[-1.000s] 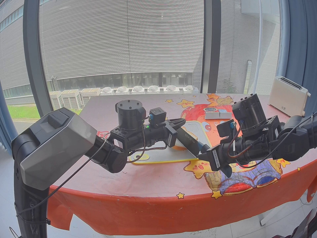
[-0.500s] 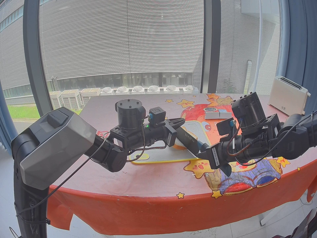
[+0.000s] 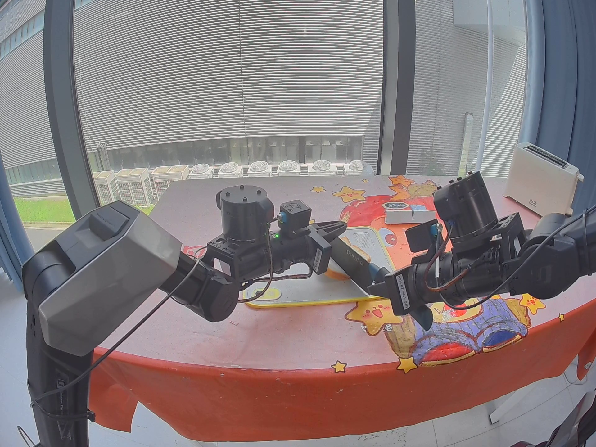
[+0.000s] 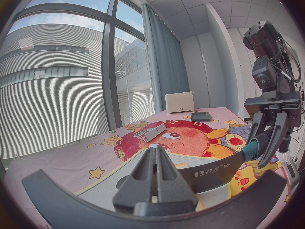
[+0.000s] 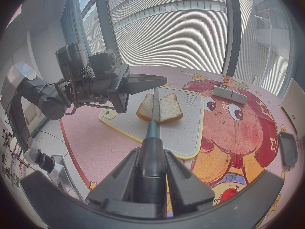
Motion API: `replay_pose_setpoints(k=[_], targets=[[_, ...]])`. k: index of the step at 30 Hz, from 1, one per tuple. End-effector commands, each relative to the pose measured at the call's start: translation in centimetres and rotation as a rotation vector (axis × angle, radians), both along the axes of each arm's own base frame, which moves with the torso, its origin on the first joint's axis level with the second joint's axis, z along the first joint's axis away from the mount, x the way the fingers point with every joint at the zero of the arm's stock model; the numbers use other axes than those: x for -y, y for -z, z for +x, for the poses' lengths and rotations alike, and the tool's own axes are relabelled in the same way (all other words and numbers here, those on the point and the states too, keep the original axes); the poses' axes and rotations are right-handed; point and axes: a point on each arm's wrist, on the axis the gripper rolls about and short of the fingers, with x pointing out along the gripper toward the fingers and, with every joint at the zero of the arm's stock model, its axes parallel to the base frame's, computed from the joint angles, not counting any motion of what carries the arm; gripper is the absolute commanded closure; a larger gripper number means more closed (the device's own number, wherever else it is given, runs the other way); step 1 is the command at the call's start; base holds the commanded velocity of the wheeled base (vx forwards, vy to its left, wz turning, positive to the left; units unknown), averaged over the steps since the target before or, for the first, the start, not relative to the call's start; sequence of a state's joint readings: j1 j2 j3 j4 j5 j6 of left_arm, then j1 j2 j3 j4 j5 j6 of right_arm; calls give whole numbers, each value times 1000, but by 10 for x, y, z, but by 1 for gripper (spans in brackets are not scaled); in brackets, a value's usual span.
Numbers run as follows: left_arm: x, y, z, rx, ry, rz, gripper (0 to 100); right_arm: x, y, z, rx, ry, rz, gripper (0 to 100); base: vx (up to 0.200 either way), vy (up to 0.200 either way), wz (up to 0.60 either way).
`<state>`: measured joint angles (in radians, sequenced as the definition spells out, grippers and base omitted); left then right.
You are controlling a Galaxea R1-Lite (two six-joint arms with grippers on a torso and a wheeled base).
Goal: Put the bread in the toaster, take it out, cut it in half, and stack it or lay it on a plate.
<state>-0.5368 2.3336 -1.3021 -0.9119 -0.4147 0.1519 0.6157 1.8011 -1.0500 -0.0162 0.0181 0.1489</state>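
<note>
White bread lay mid-frame on the cutting board, the knife blade across its middle. My right tool was clamped on the knife handle; my left tool hung pinched together, empty, just above the bread.

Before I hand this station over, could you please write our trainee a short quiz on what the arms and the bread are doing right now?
1. True or false: the right gripper is shut on the knife.
2. What does the bread lie on? A: the toaster. B: the cutting board. C: the dark plate.
3. Fill in: the left gripper, near the bread, is ___ (open or shut).

Key: 1 true; 2 B; 3 shut.
</note>
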Motion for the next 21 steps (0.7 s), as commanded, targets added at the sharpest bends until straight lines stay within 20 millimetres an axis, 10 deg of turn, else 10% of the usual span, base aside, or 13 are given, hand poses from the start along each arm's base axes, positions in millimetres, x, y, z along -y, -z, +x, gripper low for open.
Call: replay_pose_setpoints(k=[1,21], targets=[[0,-20,1,47,-1,-30,100,0,2,0,-6,0,-5,100,0,0,0],[0,5,0,-16,-2,13,100,0,-7,-1,17,6,16,100,0,0,0]])
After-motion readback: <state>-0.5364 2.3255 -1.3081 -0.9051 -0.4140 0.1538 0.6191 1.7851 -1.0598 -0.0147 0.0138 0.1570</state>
